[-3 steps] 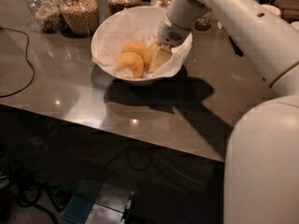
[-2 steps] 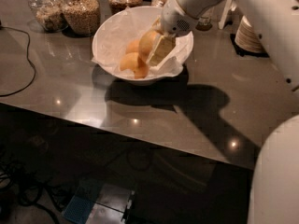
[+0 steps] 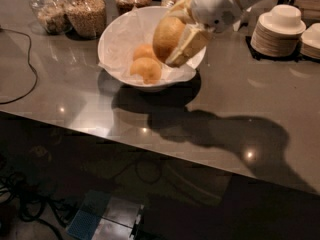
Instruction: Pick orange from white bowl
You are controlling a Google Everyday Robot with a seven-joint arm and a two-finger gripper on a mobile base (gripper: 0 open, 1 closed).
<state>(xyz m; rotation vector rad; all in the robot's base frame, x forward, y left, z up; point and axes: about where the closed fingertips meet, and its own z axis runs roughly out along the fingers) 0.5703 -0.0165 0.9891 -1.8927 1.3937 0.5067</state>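
Observation:
The white bowl [image 3: 118, 39] lined with crumpled white paper stands on the grey counter. My gripper [image 3: 172, 34] is shut on the orange [image 3: 167, 34] and holds it lifted above the bowl's right half. One cream finger [image 3: 187, 45] presses the fruit's right side; the other is hidden behind it. Two other yellow-orange fruits remain in the bowl: one at the front [image 3: 145, 69] and one behind it [image 3: 144, 51].
Glass jars of grains [image 3: 86, 11] line the counter's back edge behind the bowl. Stacks of small white dishes [image 3: 278, 29] stand at the back right. A black cable [image 3: 22, 81] curves over the counter at the left. The counter's front edge [image 3: 150, 144] runs diagonally below.
The gripper has risen out of the bowl with the orange in its grasp; the arm has swung up and to the right. Two fruits stay in the bowl.

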